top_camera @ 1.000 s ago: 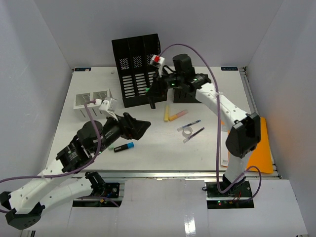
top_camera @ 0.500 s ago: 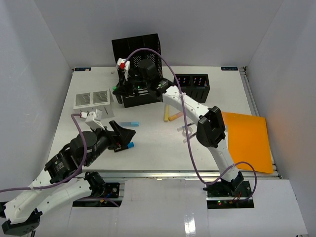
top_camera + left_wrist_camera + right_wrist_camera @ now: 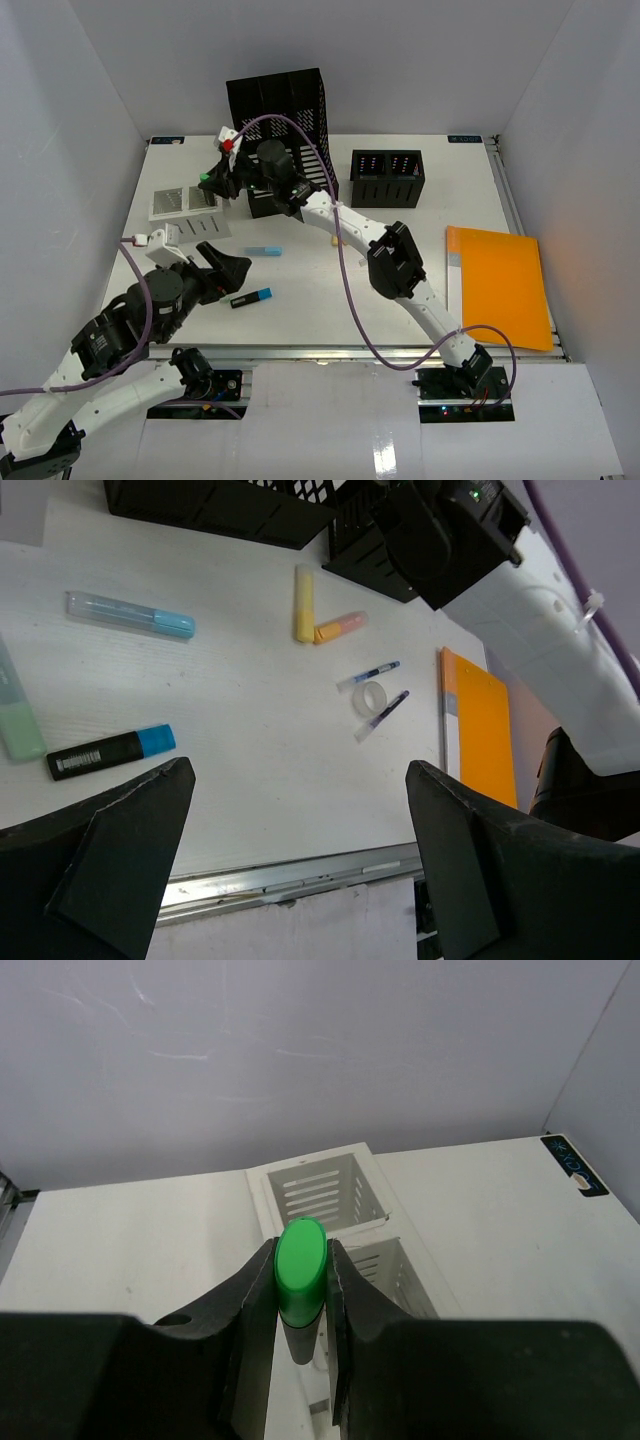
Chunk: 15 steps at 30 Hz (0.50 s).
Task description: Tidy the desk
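While right pincer (image 3: 300, 1278) clamps a green marker (image 3: 300, 1256) near white organizer (image 3: 330, 1198), left pincer (image 3: 298, 780) gaping, empty

We count one green-capped marker (image 3: 300, 1260), five further markers (image 3: 130, 615) (image 3: 110, 753) (image 3: 303, 603) (image 3: 340, 627) (image 3: 15, 720), two pens (image 3: 368, 676) (image 3: 384, 713), one tape roll (image 3: 361, 696), one orange folder (image 3: 490, 730), two black organizers (image 3: 275, 100) (image 3: 387, 180) and one white organizer (image 3: 180, 203)

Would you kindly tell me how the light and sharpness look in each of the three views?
Top external: even, soft light, faint shadows on the desk, all sharp. Left wrist: desk crisp, left fingers dark and soft-edged. Right wrist: green marker sharp and bright, right fingers nearly black, without detail.
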{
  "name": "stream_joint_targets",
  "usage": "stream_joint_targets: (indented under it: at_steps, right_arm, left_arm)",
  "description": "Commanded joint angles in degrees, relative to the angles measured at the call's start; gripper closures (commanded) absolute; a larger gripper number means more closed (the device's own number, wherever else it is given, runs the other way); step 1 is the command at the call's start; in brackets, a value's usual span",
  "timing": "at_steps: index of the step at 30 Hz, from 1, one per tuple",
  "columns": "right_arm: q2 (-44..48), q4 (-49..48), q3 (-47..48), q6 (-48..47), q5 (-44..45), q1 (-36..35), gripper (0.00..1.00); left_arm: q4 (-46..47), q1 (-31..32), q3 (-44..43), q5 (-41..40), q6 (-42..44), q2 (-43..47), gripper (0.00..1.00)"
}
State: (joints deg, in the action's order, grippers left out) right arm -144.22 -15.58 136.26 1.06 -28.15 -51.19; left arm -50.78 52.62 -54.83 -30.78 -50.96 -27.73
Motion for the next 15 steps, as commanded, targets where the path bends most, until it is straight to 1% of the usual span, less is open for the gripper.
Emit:
stream_joint_targets:
  at_steps: [1,7,10,15]
  right_arm:
    - [-1.77,-9.63,2.68,0.4,5.14,-0.27,0.92]
    - [-3.17,-11.88,-0.96,-0.8,6.13,-0.49,0.91]
    - [-3.63,-13.11,-2.2,-3.16,6.27,-0.52,0.88]
    - [-4.21,-14.47,-3.02,-4.21,6.36,-0.84,0.83]
  left_arm:
    - [-3.93,0.11,-1.9,-3.08,-0.79,1.1,0.02]
    - [-4.59,0.11,-1.64,-2.81,-0.68,2.68,0.02]
    - [-4.94,0.11,-1.33,-2.26,-0.68,3.17,0.02]
    - [-4.37,0.19,-0.3,-1.09,-1.15,4.15,0.02]
